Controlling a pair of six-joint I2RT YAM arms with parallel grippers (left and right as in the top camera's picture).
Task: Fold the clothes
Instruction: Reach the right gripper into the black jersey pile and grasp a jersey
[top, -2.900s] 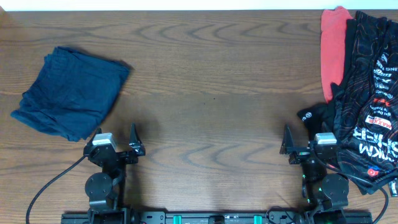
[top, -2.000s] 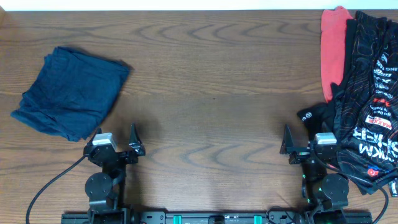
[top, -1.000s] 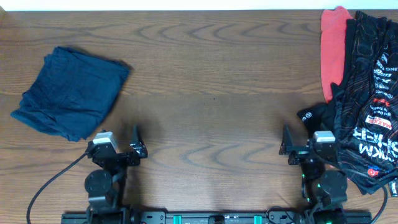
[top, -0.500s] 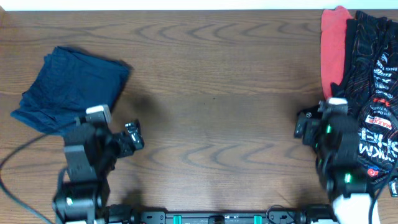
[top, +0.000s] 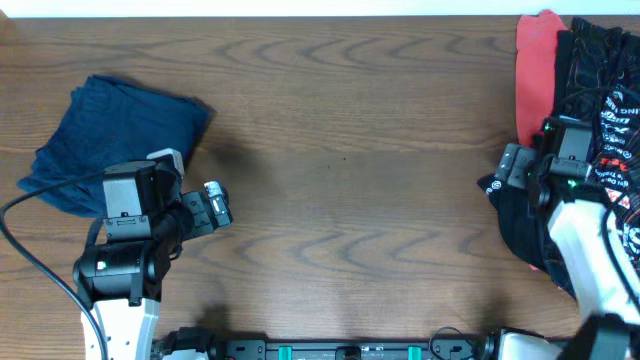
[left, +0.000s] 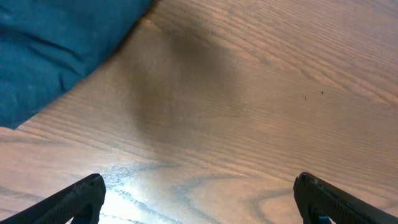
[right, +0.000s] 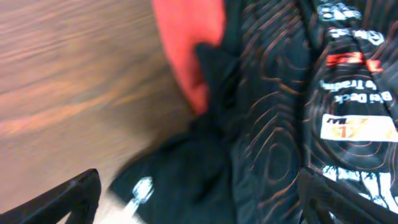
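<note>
A pile of clothes lies at the table's right edge: a black jersey (top: 605, 110) with thin orange lines and white-red lettering, a red garment (top: 535, 60) and a plain black one (top: 515, 215). My right gripper (top: 512, 168) is open above the pile's left edge. In the right wrist view its fingers (right: 199, 199) spread over the black garment (right: 186, 180), with the jersey (right: 298, 93) and red garment (right: 189, 43) beyond. A navy garment (top: 115, 145) lies crumpled at the left. My left gripper (top: 215, 207) is open and empty just right of it, over bare wood (left: 199, 199); the navy cloth (left: 56, 43) shows in the left wrist view.
The brown wooden table (top: 340, 140) stretches between the two piles. A black cable (top: 40, 255) trails from the left arm near the front edge. The table's far edge (top: 300, 15) runs along the top.
Both arms left their rest pose at the front edge: the left gripper rose slightly beside the navy garment, the right moved forward and down over the left edge of the jersey pile.
</note>
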